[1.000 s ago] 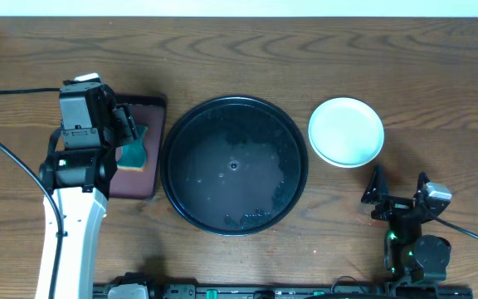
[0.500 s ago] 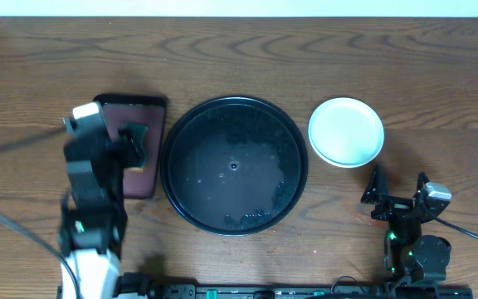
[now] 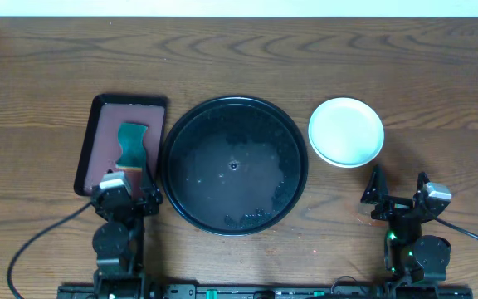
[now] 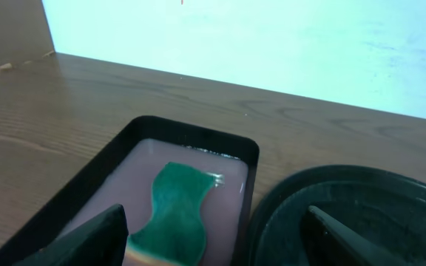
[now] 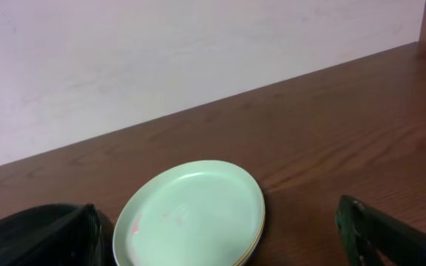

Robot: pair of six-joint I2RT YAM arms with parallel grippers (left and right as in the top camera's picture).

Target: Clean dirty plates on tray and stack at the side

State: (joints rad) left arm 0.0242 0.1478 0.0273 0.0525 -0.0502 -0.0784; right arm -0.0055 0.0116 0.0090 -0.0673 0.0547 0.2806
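The large round glossy black tray with a raised rim [image 3: 178, 124] lies mid-bench and carries no plates, only scattered droplets or specks on its floor. The small round shallow plastic plates [image 5: 198, 210] sit in one stack on the bare wooden bench [image 3: 405, 66], just beside the tray on its right and apart from it. A pale mint plate is on top and a pale yellow rim shows beneath; how many lie under it cannot be told. The teal wavy sponge [image 4: 174, 210] lies flat in the small rectangular black-rimmed tray with a reddish-brown inside [image 4: 191, 133], left of the round tray. The left tool [image 4: 213, 222] sits low at the near edge, its fingers spread wide with nothing between them. The right tool [image 5: 215, 208] is likewise parked near the bench front, wide open and empty, facing the stack. By these signs the stacking step looks finished and the task is at or near its end. A faint pinkish mark near the top plate's left edge may be residue. If so, the next move calls for the left tool to take the sponge and wipe that spot while the stack is steadied.
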